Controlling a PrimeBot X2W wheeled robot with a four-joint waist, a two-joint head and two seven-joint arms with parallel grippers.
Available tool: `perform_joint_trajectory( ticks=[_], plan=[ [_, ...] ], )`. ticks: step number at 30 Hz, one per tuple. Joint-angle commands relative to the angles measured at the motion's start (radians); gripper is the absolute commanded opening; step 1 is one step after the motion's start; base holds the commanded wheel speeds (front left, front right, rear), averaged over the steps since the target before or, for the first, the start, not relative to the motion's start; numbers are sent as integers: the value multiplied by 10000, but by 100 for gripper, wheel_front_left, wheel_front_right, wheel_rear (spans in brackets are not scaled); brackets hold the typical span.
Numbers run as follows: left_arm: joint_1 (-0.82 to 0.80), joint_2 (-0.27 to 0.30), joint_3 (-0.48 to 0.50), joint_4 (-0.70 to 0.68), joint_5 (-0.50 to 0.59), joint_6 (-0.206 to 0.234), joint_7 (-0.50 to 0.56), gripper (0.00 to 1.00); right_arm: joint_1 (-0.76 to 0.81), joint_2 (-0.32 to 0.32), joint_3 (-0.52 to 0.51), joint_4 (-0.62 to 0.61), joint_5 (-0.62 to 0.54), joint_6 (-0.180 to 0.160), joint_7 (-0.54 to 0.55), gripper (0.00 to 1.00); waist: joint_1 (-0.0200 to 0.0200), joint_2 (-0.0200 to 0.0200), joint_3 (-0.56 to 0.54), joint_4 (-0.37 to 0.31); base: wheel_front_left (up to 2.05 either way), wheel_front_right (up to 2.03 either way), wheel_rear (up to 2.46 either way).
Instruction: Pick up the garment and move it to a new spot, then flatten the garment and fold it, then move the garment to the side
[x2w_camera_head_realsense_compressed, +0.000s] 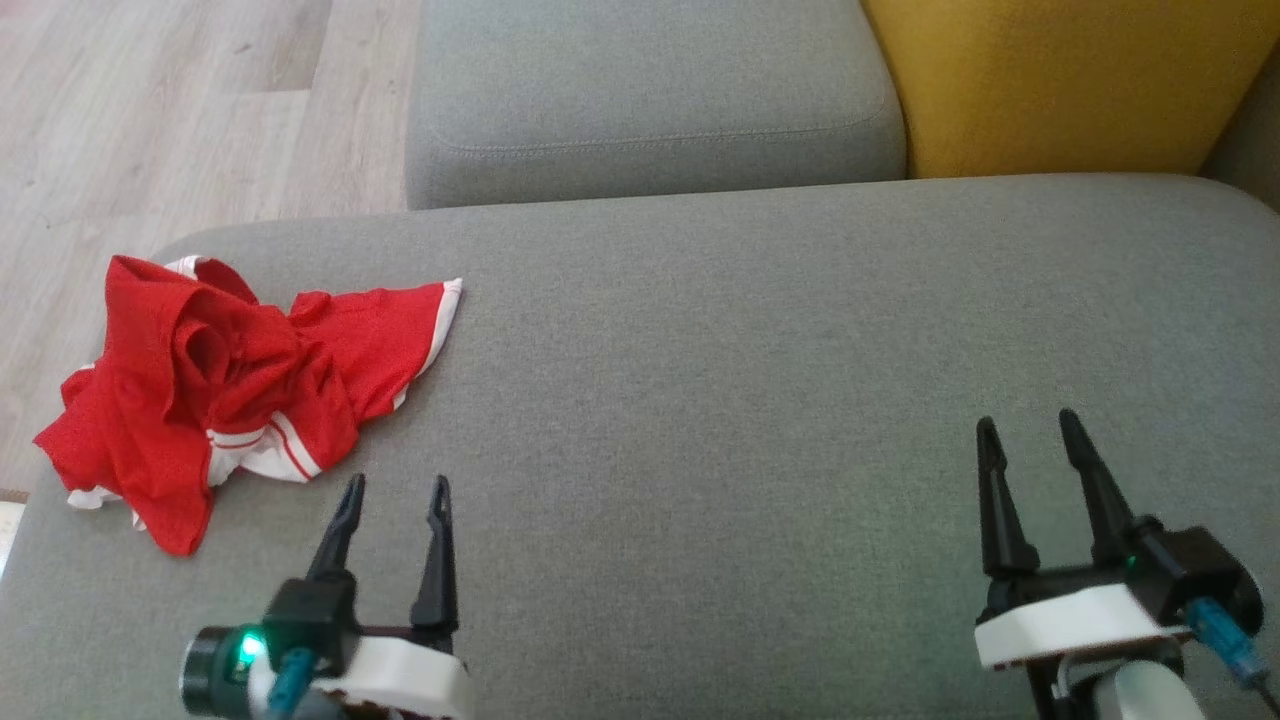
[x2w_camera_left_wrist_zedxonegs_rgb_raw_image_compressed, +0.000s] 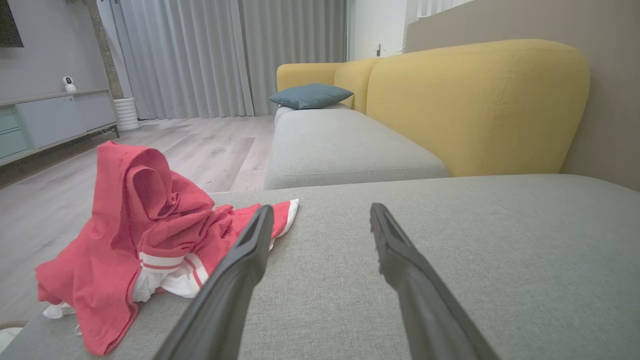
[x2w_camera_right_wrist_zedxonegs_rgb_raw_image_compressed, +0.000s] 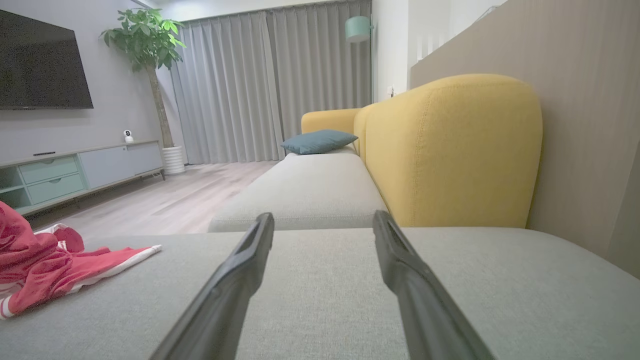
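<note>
The garment (x2w_camera_head_realsense_compressed: 215, 385) is red with white trim and stripes, crumpled in a heap at the left edge of the grey sofa cushion (x2w_camera_head_realsense_compressed: 750, 400). My left gripper (x2w_camera_head_realsense_compressed: 395, 490) hovers open just below and to the right of it, nothing between its fingers. In the left wrist view the garment (x2w_camera_left_wrist_zedxonegs_rgb_raw_image_compressed: 145, 230) lies left of that gripper (x2w_camera_left_wrist_zedxonegs_rgb_raw_image_compressed: 320, 212), partly behind one finger. Far to the right, my right gripper (x2w_camera_head_realsense_compressed: 1030, 430) stands open over bare cushion. The right wrist view has the garment (x2w_camera_right_wrist_zedxonegs_rgb_raw_image_compressed: 45, 265) at its far left, well apart from the open gripper (x2w_camera_right_wrist_zedxonegs_rgb_raw_image_compressed: 322, 222).
A second grey seat cushion (x2w_camera_head_realsense_compressed: 650, 95) lies beyond, with a yellow backrest (x2w_camera_head_realsense_compressed: 1060, 80) at the top right. Wooden floor (x2w_camera_head_realsense_compressed: 150, 110) drops off to the left of the cushion. A blue pillow (x2w_camera_left_wrist_zedxonegs_rgb_raw_image_compressed: 310, 95), a TV cabinet (x2w_camera_right_wrist_zedxonegs_rgb_raw_image_compressed: 75, 170) and a plant (x2w_camera_right_wrist_zedxonegs_rgb_raw_image_compressed: 145, 45) stand farther back.
</note>
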Motion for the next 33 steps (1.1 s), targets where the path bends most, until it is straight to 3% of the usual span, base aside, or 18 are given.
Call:
perform_joint_trajectory(
  ticks=[1,12,33],
  plan=[
    [-415,-119,394,-187,479,-96,-187,100,-78,-98,225,-120,-257,77,-191,100,0,-1,-28,-14,0,0,0],
    [-429,-470,523,340,815,-656,-187,100,-235,-98,207,739,338,77,-191,100,0,-1,-48,-99,0,0,0],
    [-354,-842,1305,261,636,-1103,-187,100,-246,-98,430,789,511,77,-191,100,0,-1,103,27,0,0,0]
  ],
)
